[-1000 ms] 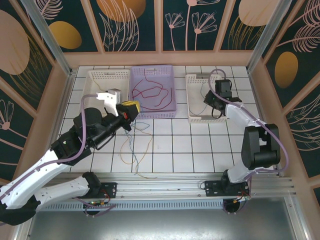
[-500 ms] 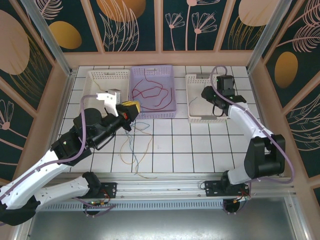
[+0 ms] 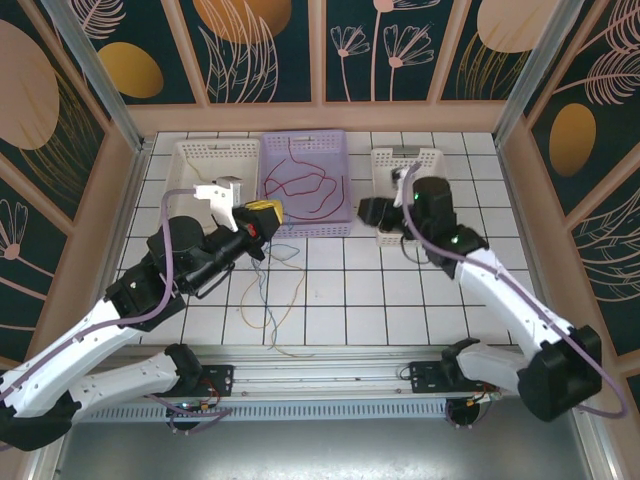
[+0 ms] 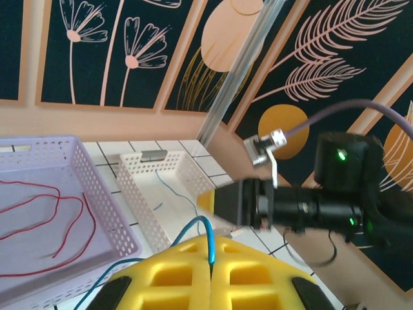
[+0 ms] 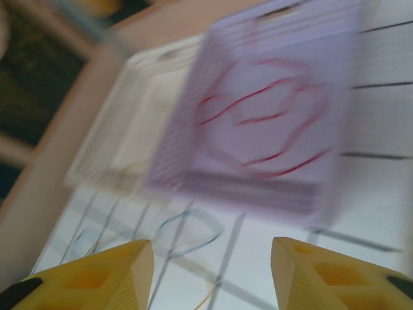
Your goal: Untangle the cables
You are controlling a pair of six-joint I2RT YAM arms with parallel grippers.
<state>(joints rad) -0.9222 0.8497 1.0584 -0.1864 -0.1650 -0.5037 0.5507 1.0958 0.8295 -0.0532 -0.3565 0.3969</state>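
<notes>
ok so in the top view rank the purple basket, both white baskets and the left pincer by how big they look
1. purple basket
2. left white basket and right white basket: look alike, each partly behind an arm, unranked
3. left pincer, shut on the blue cable: smallest, though likely nearer the camera

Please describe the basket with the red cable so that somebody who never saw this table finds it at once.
On the white tiled table, three baskets stand in a row along the far edge. Take the middle one, the purple basket. It alone is coloured and holds the red cable; the left white basket and right white basket flank it.
</notes>
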